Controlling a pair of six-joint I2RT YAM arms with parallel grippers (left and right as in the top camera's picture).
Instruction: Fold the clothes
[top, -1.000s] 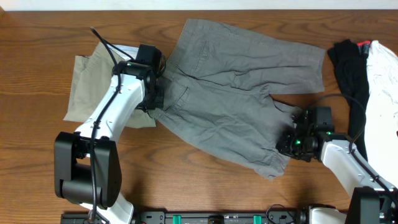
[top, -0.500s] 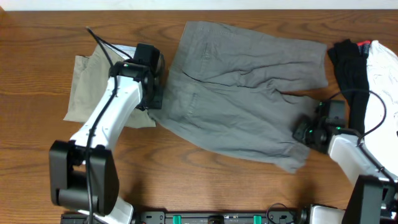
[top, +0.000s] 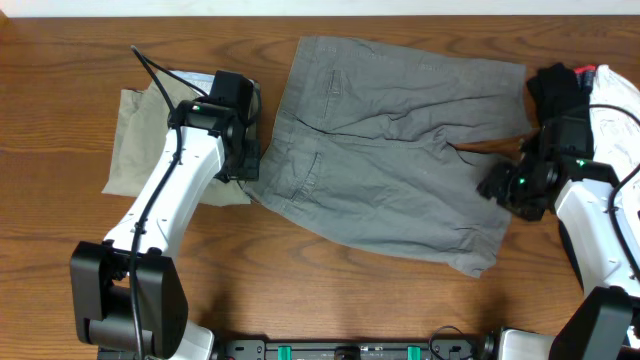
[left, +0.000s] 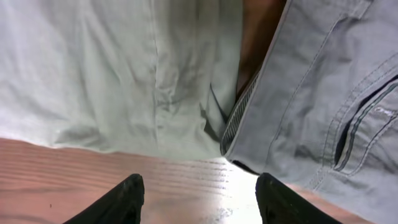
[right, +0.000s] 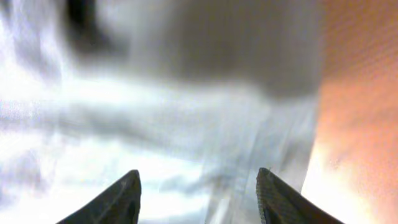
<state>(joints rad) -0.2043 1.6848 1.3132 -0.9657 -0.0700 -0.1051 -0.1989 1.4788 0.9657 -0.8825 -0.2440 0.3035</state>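
Since a second earlier, our right tool (right: 198, 193) had swung toward the right edge of the surface (top: 330, 300), and the grey shorts (top: 390, 170) lay flatter across the middle. Both it and our left tool (left: 199, 193) stood wide, holding nothing; the left hung between the grey shorts and the khaki shorts (top: 135, 140).

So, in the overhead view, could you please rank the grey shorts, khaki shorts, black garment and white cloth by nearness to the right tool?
From the right tool:
1. grey shorts, beside its tips, mid-table.
2. black garment, just behind it.
3. white cloth, past the black garment.
4. khaki shorts, far off at the opposite end.
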